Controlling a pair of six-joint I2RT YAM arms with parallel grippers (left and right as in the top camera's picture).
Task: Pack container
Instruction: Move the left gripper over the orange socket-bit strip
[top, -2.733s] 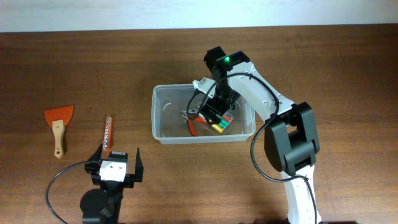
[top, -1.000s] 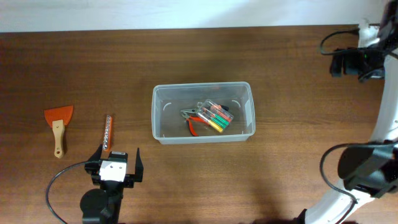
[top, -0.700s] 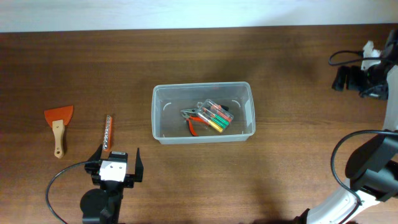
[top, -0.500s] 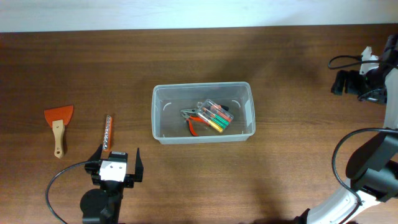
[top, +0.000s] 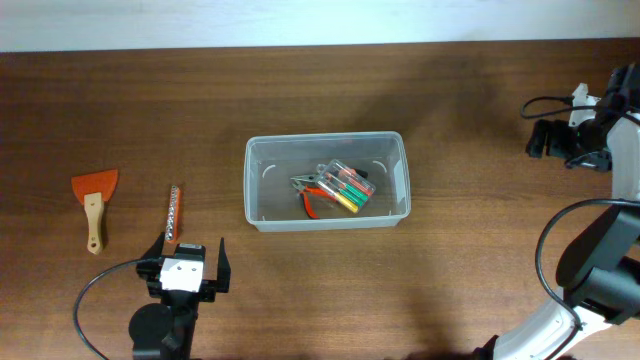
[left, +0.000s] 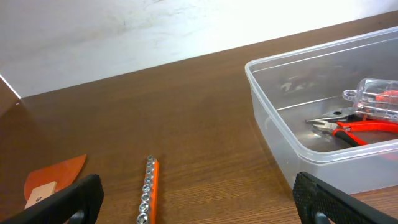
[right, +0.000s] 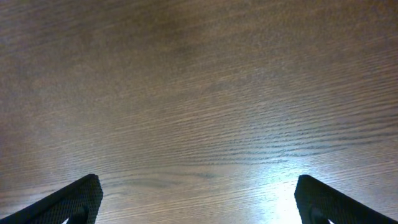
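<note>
The left tool (top: 190, 252) sits low at the near edge of the dark brown wooden bench (top: 430, 290). Its two black fingers are spread wide and hold nothing. Ahead of it and off to its right stands the large clear plastic rectangular container (top: 326, 223), upright on the bench, well apart from the fingers.

Inside the container lie a pair of red-handled pliers (top: 312, 201) and a small clear case with yellow, green and red pieces (top: 348, 186). The case rests partly over the pliers.

Just ahead of the left tool's left finger lies a narrow orange rail of small silver sockets (top: 172, 217), running away from the tool. Farther to the tool's left, beyond the rail, lies an orange-bladed scraper with a pale wooden handle (top: 93, 205), its blade pointing away.

The right tool (top: 541, 140) hangs at the far right of the bench, well apart from the container, which lies off to its left. Its fingers are also parted wide and empty, and its wrist view shows only bare wood grain between the two fingertips.
</note>
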